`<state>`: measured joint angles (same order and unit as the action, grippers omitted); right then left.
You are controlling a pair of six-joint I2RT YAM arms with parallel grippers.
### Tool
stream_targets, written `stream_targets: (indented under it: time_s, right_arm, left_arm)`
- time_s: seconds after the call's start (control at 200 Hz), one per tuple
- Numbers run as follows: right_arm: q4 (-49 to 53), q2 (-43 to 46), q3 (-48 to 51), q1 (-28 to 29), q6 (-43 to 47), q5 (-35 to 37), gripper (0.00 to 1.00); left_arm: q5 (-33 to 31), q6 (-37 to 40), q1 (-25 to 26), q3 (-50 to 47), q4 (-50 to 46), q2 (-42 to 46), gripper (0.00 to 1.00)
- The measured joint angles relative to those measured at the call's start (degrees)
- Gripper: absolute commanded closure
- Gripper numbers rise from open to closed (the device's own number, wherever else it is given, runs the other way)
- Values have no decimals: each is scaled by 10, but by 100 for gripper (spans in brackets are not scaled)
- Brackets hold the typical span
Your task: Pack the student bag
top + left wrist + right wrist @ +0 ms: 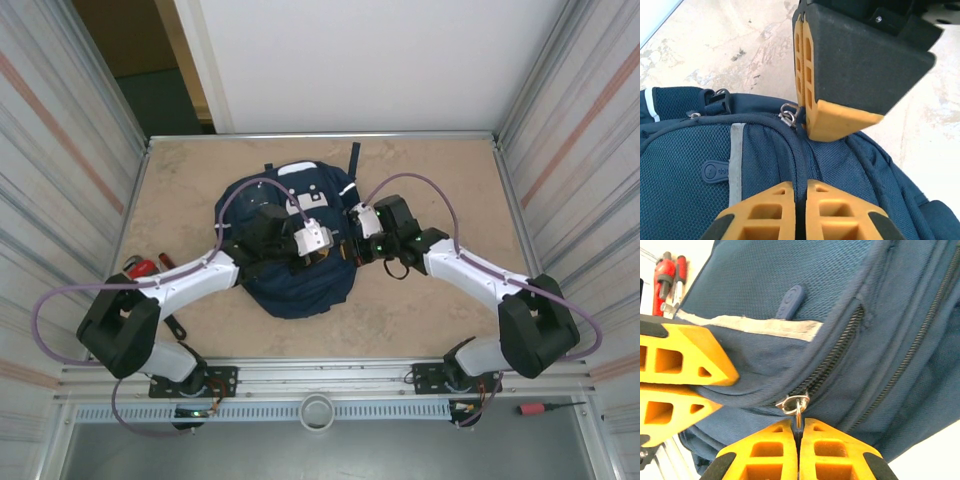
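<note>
A beige, mottled counter [430,310] walled by ribbed metal panels carries the student bag [295,290] at its centre. Its long axis runs near to far, and a loose strap [354,157] points toward the far edge. Red-handled tools [140,268] lie apart at the left. The bag is navy mesh weave with a grey reflective strip [737,160] and white patches. The left fingers [765,210] are pinched shut on a ridge of its fabric, and the right fingers [830,450] are clamped on the zipper pull [796,405].
</note>
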<state>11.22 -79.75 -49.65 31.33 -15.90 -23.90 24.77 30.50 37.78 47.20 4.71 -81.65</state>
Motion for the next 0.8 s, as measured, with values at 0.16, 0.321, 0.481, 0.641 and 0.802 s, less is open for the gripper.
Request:
stream_targets:
  time_s: [0.16, 0.321, 0.481, 0.641, 0.802]
  right_arm:
    - [3, -27, -23, -34, 4, -54, 100]
    - [38, -89, -88, -47, 5, -89, 100]
    - [82, -150, -149, -52, 5, -118, 98]
    - [89, -159, -147, -61, 2, -113, 68]
    - [86, -124, -100, -116, -8, -54, 45]
  left_arm:
    - [104, -13, -51, -35, 19, 26, 98]
    - [163, -12, -80, -40, 13, 30, 97]
    - [173, -12, -93, -36, 13, 17, 97]
    - [183, -12, -91, -24, 4, -6, 94]
    - [199, -13, -82, -23, -7, -7, 69]
